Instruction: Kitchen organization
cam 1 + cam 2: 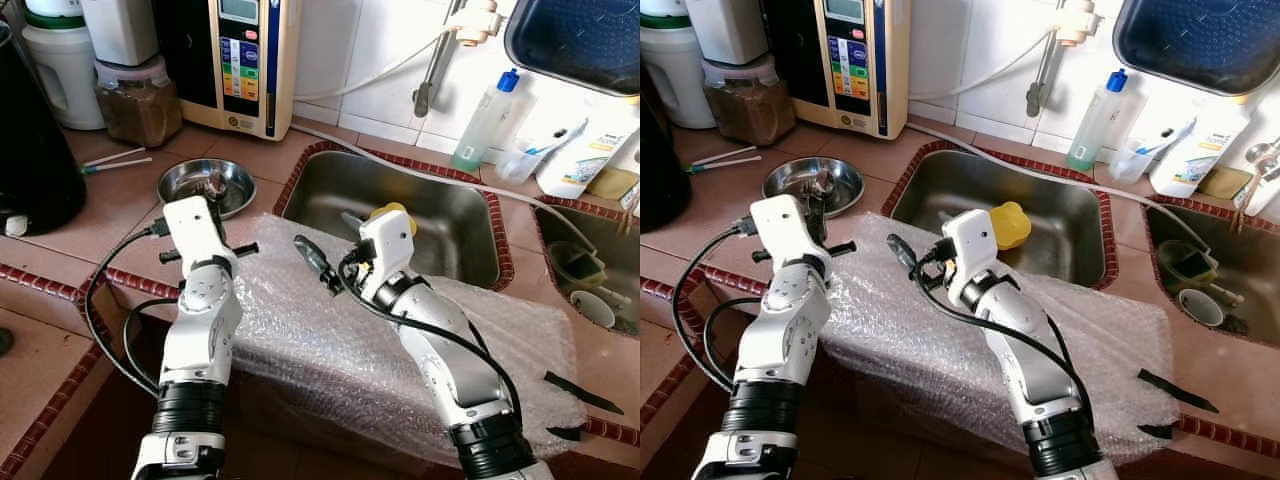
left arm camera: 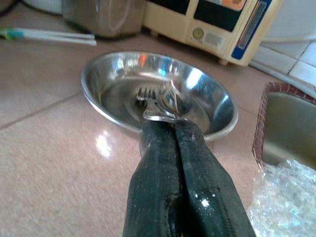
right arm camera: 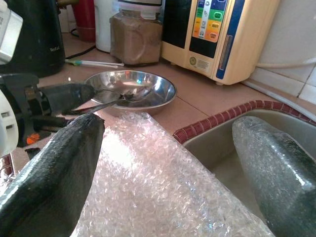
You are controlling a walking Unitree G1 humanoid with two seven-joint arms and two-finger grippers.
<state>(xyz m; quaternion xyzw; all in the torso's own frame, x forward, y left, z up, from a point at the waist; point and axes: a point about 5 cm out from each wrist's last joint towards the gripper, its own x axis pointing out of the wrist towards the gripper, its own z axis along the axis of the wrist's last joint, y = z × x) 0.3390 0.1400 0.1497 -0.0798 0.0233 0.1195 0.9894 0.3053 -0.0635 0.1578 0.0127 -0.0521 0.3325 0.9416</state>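
Observation:
A shallow steel bowl (image 1: 236, 184) sits on the brown tiled counter left of the sink (image 1: 440, 215). My left gripper (image 2: 165, 126) hovers just over the bowl's near rim (image 2: 98, 84), shut on a metal fork (image 2: 148, 94) whose tines reach into the bowl. My right gripper (image 3: 170, 128) stands open above the sheet of bubble wrap (image 1: 330, 340) draped over the counter's front. It is beside the sink's near corner, with nothing between its fingers. A yellow cup-like thing (image 1: 1010, 222) lies in the sink.
A black kettle (image 1: 30, 150), a brown jar (image 1: 135, 100) and a cream water purifier (image 1: 240, 60) line the back left. A white stick (image 1: 115, 160) lies by the bowl. Bottles (image 1: 487, 120) and a blue tray (image 1: 580, 40) stand behind the sink. A second basin (image 1: 590, 280) holds cups.

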